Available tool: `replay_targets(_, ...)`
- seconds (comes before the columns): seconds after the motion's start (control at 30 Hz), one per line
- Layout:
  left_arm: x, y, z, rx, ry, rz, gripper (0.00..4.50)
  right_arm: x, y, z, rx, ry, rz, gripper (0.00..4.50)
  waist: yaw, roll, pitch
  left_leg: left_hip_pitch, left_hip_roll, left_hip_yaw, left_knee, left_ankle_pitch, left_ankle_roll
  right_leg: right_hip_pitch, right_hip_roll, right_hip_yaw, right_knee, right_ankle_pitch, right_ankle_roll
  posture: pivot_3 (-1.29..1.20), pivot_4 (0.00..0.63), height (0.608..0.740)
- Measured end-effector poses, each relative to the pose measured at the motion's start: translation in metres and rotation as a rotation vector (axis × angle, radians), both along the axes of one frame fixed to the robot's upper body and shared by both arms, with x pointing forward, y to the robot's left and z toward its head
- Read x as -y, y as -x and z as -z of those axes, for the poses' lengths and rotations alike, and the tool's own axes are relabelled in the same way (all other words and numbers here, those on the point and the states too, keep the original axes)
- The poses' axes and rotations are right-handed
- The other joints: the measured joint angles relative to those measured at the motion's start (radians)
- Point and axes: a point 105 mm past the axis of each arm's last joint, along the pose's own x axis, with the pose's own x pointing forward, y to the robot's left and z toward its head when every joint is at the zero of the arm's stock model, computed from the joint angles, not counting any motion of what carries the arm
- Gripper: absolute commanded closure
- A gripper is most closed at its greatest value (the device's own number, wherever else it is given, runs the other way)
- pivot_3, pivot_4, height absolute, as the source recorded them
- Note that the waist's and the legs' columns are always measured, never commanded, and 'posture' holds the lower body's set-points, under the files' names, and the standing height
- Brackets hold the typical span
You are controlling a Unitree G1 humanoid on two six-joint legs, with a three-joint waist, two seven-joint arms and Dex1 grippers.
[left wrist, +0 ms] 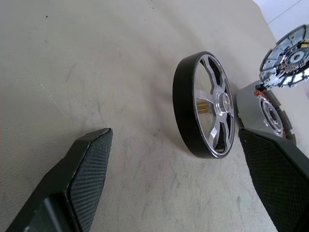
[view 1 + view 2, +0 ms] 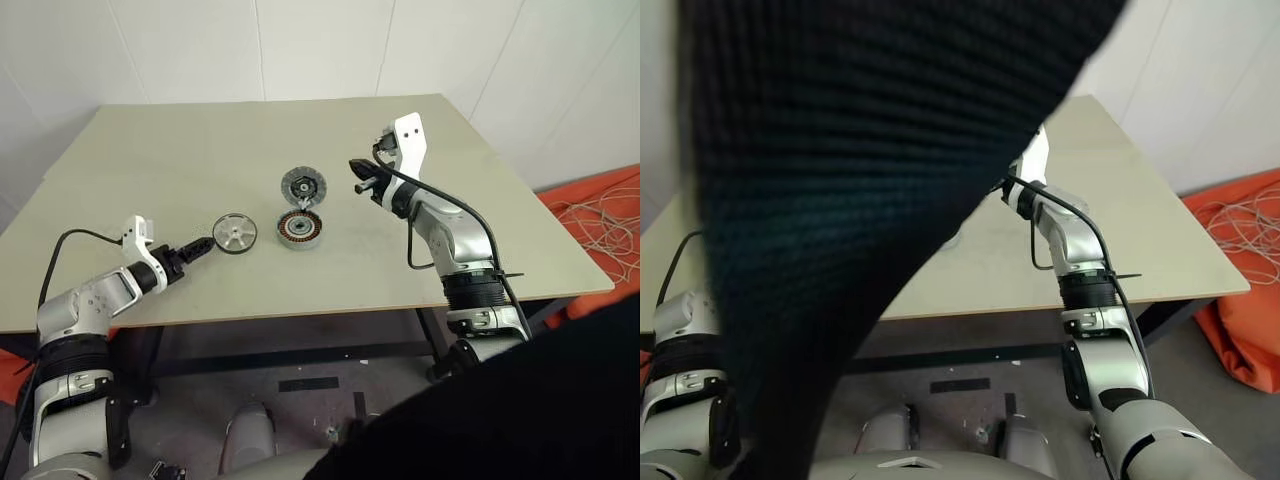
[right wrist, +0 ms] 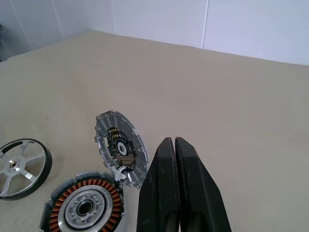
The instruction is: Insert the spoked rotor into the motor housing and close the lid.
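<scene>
The spoked rotor [image 2: 235, 233], a black-rimmed silver wheel, lies ungrasped; we must close our left gripper's [image 2: 201, 246] spread jaws around it; right gripper [image 2: 362, 180] jaws together.

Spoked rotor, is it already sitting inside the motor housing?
No. The spoked rotor lies flat on the table to the left of the motor housing, a clear gap between them.

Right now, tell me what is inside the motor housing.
The motor housing holds copper windings around a silver hub with a dark bore. The spoked rotor lies outside it. What lies beneath the hub cannot be seen.
</scene>
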Motion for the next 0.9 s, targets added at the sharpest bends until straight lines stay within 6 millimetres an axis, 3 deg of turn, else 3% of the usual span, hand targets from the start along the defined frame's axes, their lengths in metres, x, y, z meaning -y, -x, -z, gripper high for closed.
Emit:
replay_targets(0.23, 0.029, -0.006, 0.002, -0.024, 0.211, 0.016, 0.08, -0.002, 0.0, 0.0, -0.001, -0.005, -0.004, 4.48, 0.004, 0.0, 0.0, 0.0, 0.0, 0.0, 0.0, 0.0, 0.0, 0.002, -0.001, 0.0, -0.001, 0.0, 0.0, 0.0, 0.0, 0.74)
replay_targets(0.6, 0.043, -0.014, 0.003, -0.017, 0.322, -0.008, 0.08, -0.001, 0.0, 0.0, 0.0, -0.005, 0.007, 4.48, 0.007, 0.0, 0.0, 0.0, -0.001, 0.0, 0.001, 0.0, 0.0, 0.003, -0.001, -0.001, -0.001, 0.0, 0.001, 0.0, 0.0, 0.74)
replay_targets(0.7, 0.045, -0.02, 0.006, -0.014, 0.345, -0.028, 0.69, 0.0, -0.001, 0.0, 0.002, -0.005, 0.012, 4.5, 0.008, 0.0, 0.0, 0.001, -0.001, -0.001, 0.001, 0.0, 0.0, 0.005, -0.001, -0.001, -0.001, 0.001, 0.001, 0.0, 0.0, 0.74)
replay_targets(0.9, 0.046, -0.022, 0.017, -0.037, 0.365, -0.056, 2.65, 0.002, -0.002, -0.001, 0.004, -0.006, 0.029, 4.5, 0.007, 0.0, 0.0, 0.001, -0.001, -0.001, 0.001, 0.0, 0.0, 0.005, -0.001, -0.001, -0.003, 0.001, 0.002, 0.0, 0.0, 0.74)
